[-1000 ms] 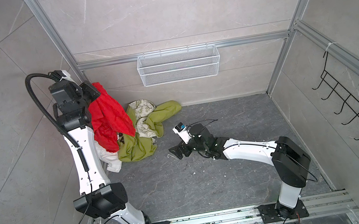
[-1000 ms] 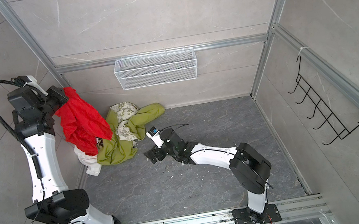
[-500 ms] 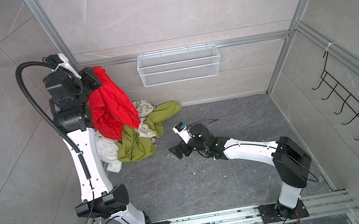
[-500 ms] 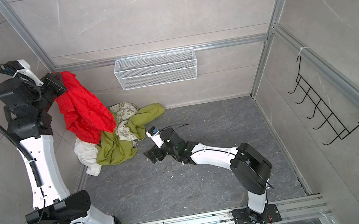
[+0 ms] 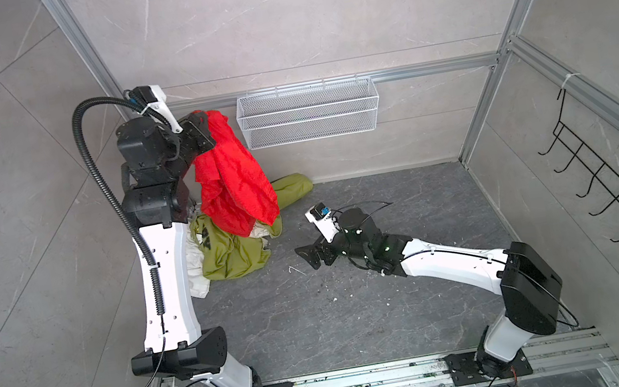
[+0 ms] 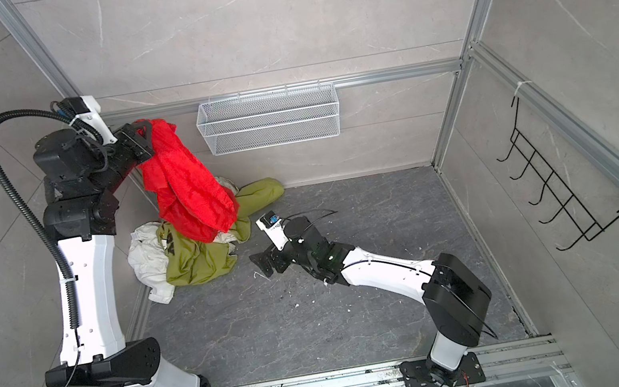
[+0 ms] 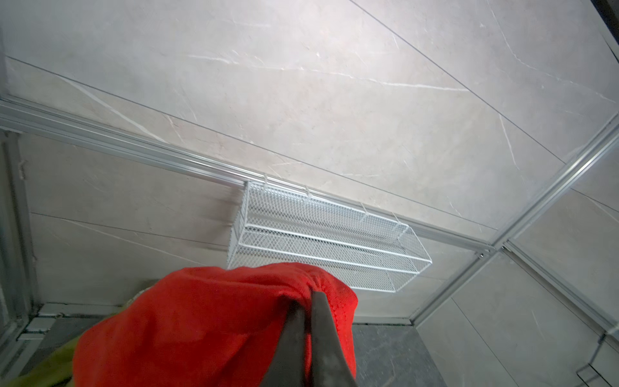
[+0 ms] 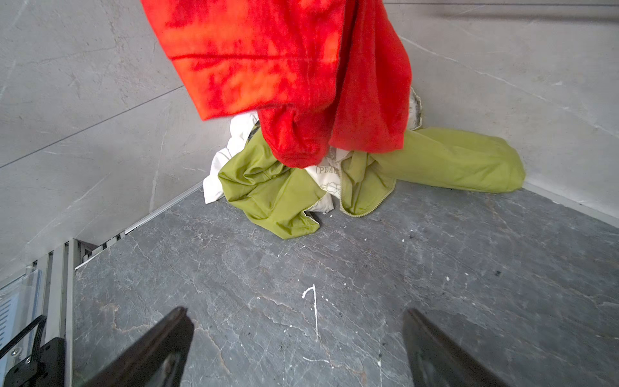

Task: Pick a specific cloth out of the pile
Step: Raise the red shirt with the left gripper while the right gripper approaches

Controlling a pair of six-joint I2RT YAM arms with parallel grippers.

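In both top views the left fingers (image 5: 203,135) pinch the one red cloth (image 5: 234,181), which hangs over the one mixed pile (image 5: 233,253). Left wrist view: they are clamped shut on it. Right wrist view: the right fingers (image 8: 160,345) gape, empty. The pull-out is in hand. Next, it likely needs carrying clear.
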